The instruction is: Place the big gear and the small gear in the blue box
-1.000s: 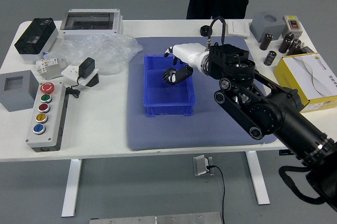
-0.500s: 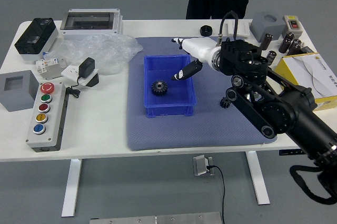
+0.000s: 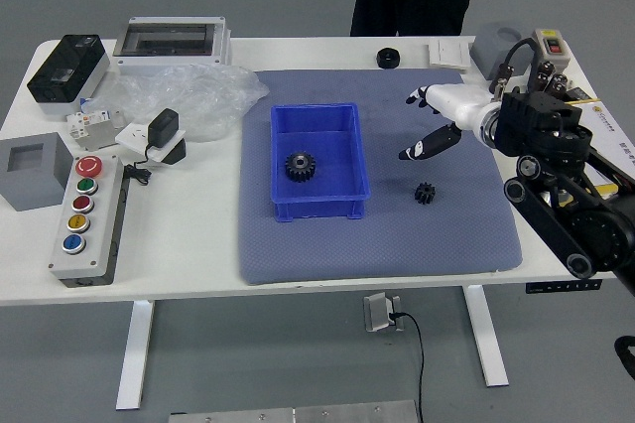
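Observation:
My right hand (image 3: 421, 125) is over the right part of the grey-blue mat, its white fingers spread with nothing between them. Inside the blue box (image 3: 342, 207) lies the larger black gear (image 3: 300, 167), toward the left wall. A smaller black gear (image 3: 425, 193) rests on the mat, right of the box and just below my right fingertips, apart from them. The left hand does not show.
A black round part (image 3: 388, 59) sits at the mat's back edge. On the left are a button panel (image 3: 87, 219), a grey block (image 3: 36, 171) and clear plastic wrap (image 3: 203, 100). A yellow box (image 3: 598, 125) stands at right, partly behind my arm. A person in black stands beyond the table.
My right hand has moved right, away from above the blue box, and its fingers have let go of the larger gear, which now lies in the box. The smaller gear has come into view.

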Robot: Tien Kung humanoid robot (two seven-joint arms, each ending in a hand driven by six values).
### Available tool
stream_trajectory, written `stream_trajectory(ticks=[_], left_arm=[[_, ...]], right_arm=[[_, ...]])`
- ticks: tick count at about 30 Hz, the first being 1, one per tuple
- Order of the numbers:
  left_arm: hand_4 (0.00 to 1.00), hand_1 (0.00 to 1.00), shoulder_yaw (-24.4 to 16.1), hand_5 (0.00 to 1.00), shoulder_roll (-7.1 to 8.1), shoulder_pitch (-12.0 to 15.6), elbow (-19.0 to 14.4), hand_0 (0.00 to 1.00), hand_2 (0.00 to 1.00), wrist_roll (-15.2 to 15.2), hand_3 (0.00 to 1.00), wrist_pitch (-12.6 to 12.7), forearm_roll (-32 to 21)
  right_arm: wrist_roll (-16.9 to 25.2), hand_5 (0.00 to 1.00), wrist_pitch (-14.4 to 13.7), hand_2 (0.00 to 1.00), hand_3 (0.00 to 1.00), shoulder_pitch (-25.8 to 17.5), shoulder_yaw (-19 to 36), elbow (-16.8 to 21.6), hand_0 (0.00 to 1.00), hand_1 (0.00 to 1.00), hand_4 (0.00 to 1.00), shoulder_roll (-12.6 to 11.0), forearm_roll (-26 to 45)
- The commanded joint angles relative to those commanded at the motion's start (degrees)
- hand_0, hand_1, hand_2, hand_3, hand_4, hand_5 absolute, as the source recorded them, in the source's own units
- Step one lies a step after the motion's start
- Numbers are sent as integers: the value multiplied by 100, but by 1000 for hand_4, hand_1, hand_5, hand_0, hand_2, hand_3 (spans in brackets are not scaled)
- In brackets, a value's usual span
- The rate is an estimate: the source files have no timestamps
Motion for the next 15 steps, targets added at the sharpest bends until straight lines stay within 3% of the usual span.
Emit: stream_trajectory(ticks=[15], left_arm=[[472, 808, 1, 156, -7, -13, 0, 810, 784, -2, 727, -1, 1]], right_arm=[[8, 380, -3, 769, 766, -332, -145, -207, 836, 702, 833, -11, -29]])
